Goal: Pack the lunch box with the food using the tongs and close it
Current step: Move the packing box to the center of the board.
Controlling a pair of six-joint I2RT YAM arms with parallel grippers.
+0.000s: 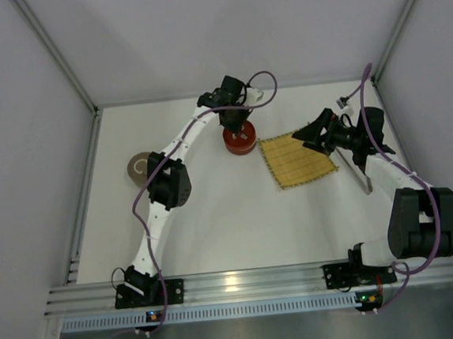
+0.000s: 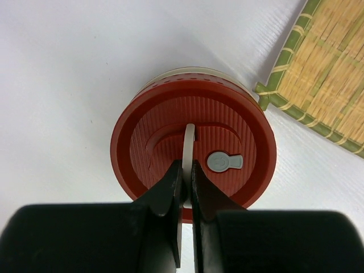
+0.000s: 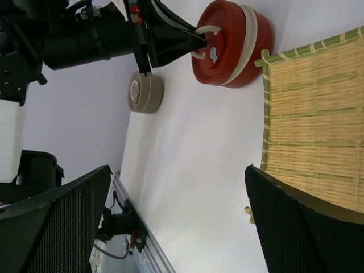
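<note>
**Left gripper pinches the lunch box lid handle; right gripper hangs wide over the mat**

The red lunch box [image 1: 241, 142] stands on the white bench [image 1: 215, 218] towards the far side, just beside the far-left corner of the yellow bamboo mat [image 1: 297, 160]. Its ribbed red lid [image 2: 165, 136] is on, with a cream band of the body showing under the rim. A small grey valve tab [image 2: 224, 162] sits on the lid to the right of centre.

The left gripper [image 2: 185, 181] comes down on the box from above. Its two black fingers are pressed narrow on the thin cream handle loop [image 2: 189, 135] that arches up from the middle of the lid. The right wrist view shows the same grip from the side, the finger points meeting at the handle.

The right gripper [image 3: 177, 170] is spread wide with nothing between its fingers [image 3: 62, 222]. It hangs above the right part of the mat, pointing towards the lunch box and well apart from it.

A slim silver bar, the tongs [image 1: 362, 181] as far as the top view can tell, lies on the bench along the mat's right edge, partly hidden by the right arm.

A round grey-beige container [image 1: 139, 167] rests on the bench to the left, well apart from the lunch box, beside the left arm's elbow.
</note>
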